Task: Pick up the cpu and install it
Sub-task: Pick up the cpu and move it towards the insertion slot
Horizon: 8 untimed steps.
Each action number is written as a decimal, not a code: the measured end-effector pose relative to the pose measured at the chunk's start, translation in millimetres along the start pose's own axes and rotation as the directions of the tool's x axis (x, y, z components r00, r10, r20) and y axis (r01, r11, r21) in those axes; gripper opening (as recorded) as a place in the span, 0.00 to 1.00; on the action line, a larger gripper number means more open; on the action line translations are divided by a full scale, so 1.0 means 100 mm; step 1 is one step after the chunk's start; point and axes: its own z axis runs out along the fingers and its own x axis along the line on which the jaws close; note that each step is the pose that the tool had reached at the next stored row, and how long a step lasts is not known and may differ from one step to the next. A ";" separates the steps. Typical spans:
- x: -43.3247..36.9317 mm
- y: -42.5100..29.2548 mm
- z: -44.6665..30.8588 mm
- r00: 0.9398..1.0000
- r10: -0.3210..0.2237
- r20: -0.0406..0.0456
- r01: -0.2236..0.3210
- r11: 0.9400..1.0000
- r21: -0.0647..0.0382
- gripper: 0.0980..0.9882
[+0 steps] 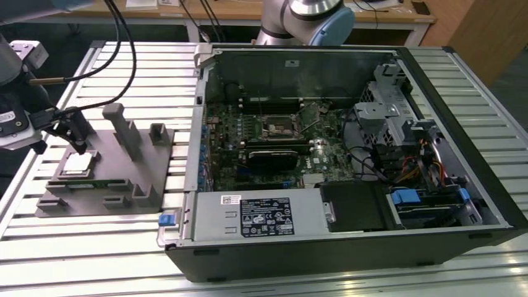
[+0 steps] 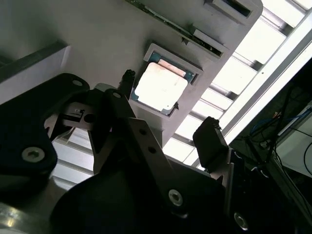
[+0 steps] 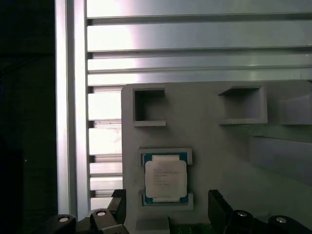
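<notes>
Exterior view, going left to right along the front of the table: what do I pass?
cpu → blue latch at the case corner → white label on the long grey box → blue drive-bay tab

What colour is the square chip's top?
The small flat square cpu has a silvery-white metal top, clearest in the first wrist view.

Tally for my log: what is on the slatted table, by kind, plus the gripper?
cpu: 1
fixture: 1
computer case: 1
gripper: 1
Total: 4
</notes>
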 end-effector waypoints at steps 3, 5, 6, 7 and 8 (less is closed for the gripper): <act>0.001 0.000 0.052 1.000 0.003 -0.004 -0.003 1.000 0.000 0.75; 0.001 -0.002 0.087 1.000 0.003 -0.005 -0.003 1.000 0.000 0.75; 0.001 -0.002 0.100 1.000 0.003 -0.006 -0.003 1.000 0.000 0.75; 0.001 -0.003 0.111 1.000 0.003 -0.007 -0.003 1.000 0.000 0.75; 0.001 -0.003 0.119 1.000 0.003 -0.008 -0.003 1.000 0.001 0.75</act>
